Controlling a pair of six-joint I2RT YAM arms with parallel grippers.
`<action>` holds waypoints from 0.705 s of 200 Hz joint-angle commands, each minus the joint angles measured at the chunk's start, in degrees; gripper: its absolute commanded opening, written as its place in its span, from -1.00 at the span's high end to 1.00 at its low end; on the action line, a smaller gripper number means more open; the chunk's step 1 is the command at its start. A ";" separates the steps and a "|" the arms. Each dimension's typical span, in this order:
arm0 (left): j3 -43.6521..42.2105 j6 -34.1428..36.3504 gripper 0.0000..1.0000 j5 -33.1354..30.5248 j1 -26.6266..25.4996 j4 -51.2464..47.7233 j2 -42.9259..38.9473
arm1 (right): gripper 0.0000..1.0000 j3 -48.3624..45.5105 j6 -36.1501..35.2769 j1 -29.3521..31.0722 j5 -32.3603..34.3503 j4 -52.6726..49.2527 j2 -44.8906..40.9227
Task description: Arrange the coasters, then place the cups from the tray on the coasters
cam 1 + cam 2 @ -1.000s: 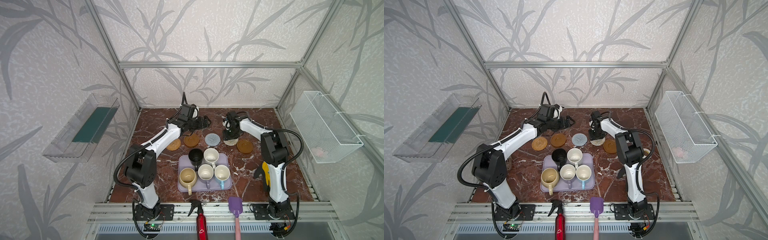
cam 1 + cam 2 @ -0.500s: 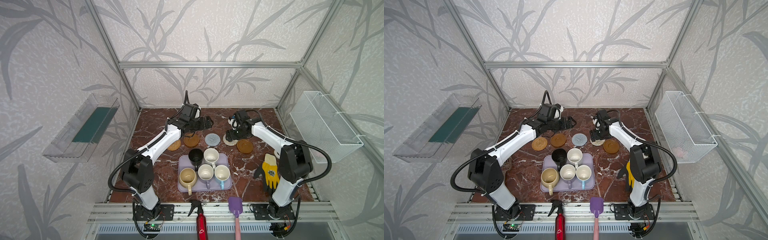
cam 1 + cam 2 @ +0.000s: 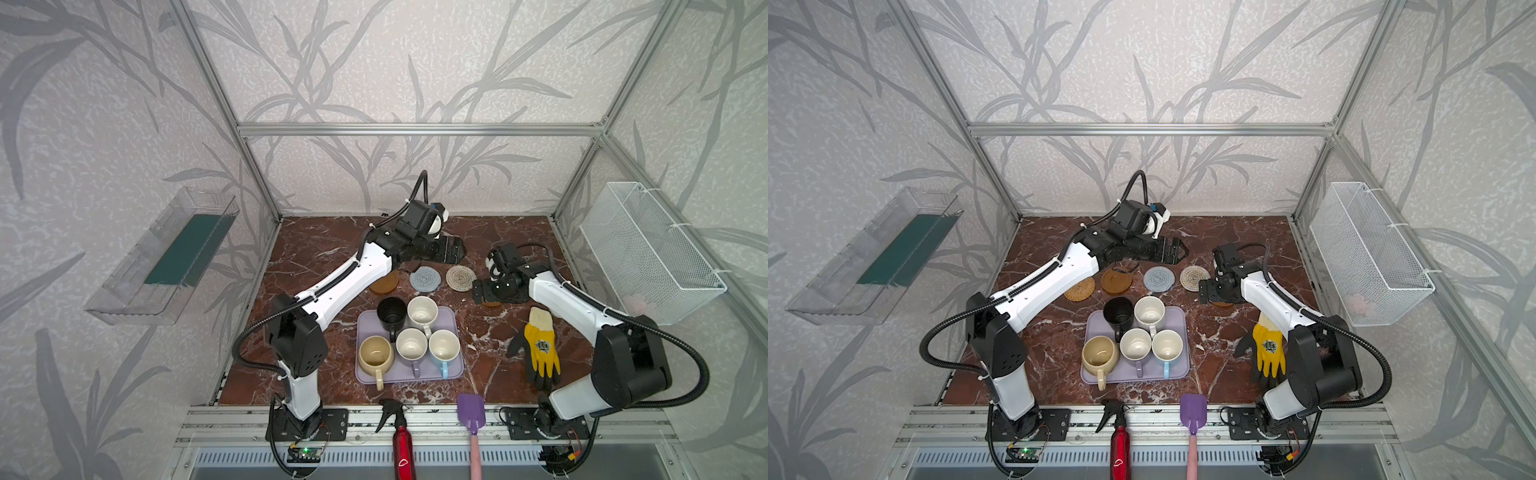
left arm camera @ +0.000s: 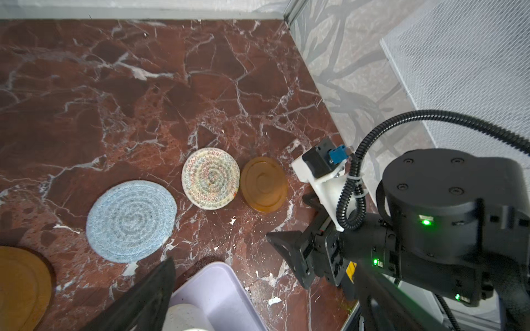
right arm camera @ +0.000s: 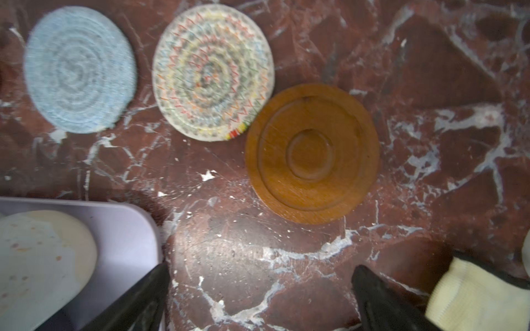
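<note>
The golden rattan coaster (image 3: 1079, 289), first amber coaster (image 3: 1116, 280), grey-blue coaster (image 3: 1158, 279), cream spiral coaster (image 3: 1195, 277) and, just beside that, the second amber coaster (image 5: 312, 153) lie in a rough row on the marble surface (image 3: 1059, 340) behind the tray (image 3: 1177, 320). On the tray stand the black cup (image 3: 1118, 313), speckled white cup (image 3: 1149, 311), cream-yellow cup (image 3: 1099, 353), lavender cup (image 3: 1135, 345) and light blue cup (image 3: 1167, 345). The right gripper (image 5: 258, 301) hangs by the second amber coaster, jaws spread wide, empty. The left gripper (image 3: 1177, 249) hovers behind the row, jaws likewise spread, holding nothing. A yellow glove (image 3: 1268, 349) lies right of the tray
</note>
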 commanded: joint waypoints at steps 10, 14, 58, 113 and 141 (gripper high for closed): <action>2.52 2.96 -0.98 -1.90 -0.14 -5.24 2.62 | -1.00 -2.39 1.07 -2.96 1.11 3.41 0.70; 2.47 2.73 -0.98 -1.69 -0.25 -4.87 2.80 | -0.99 -2.32 0.99 -3.33 1.21 3.42 1.04; 3.11 2.88 -0.98 -0.93 -0.35 -3.37 3.84 | -0.68 -1.00 1.02 -5.46 2.52 5.23 3.76; 3.62 3.40 -0.98 -2.86 -0.30 -5.10 3.60 | -0.46 5.04 -1.12 -8.12 2.62 4.01 11.71; 3.46 3.19 -0.99 -3.11 -0.11 -4.43 3.22 | -0.44 6.86 -2.13 -9.69 0.96 3.91 14.54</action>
